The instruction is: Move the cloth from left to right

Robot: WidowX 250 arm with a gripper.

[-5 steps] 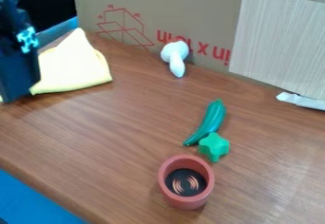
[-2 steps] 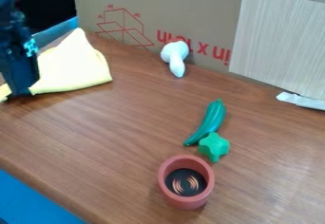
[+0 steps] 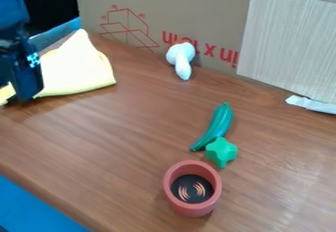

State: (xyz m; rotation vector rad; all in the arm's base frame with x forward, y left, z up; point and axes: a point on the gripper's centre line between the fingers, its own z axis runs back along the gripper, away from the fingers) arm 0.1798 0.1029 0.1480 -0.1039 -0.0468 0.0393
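Cloth [image 3: 77, 73] on either side of gripper [image 3: 25, 96]

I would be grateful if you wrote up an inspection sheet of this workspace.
Surface: brown wood-grain tabletop, no damage seen.
Job's things: pale yellow fabric cloth at the left, bunched into a peak, not yet on the right.
Clutter: reddish-brown round cup in front; curved green toy vegetable against a green star-shaped piece; white mushroom-shaped toy at the back.
Gripper: black two-finger gripper at the left, before the cloth; grip cannot be told.
Cables: none made out for certain.
Surroundings: brown cardboard panel with red print behind; pale wood-grain board at the right.
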